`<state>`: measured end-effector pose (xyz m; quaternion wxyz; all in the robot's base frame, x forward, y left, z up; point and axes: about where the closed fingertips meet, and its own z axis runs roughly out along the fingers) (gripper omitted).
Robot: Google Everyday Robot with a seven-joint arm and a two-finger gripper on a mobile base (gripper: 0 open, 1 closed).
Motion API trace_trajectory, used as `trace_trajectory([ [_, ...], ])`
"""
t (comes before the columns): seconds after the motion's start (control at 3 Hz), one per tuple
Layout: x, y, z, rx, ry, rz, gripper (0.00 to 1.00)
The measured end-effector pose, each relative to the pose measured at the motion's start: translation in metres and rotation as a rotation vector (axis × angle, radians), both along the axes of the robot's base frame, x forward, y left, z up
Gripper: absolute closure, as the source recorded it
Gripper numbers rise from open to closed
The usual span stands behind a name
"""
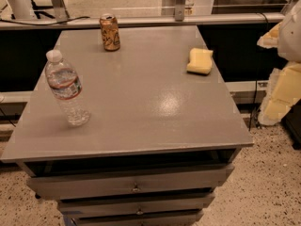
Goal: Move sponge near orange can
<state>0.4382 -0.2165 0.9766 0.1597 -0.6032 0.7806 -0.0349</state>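
The sponge lies flat by the right edge of the table, well apart from the can at the back edge. My gripper hangs beyond the table's right side, near the sponge; it is open. The grasp looks not yet begun, so next I must reach over the sponge.
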Motion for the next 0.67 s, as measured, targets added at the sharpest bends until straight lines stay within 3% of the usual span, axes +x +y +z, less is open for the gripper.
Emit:
trace_trajectory([
  [0.67,0.0041,0.0,0.0005,0.03,-0.025,-0.008,0.0],
])
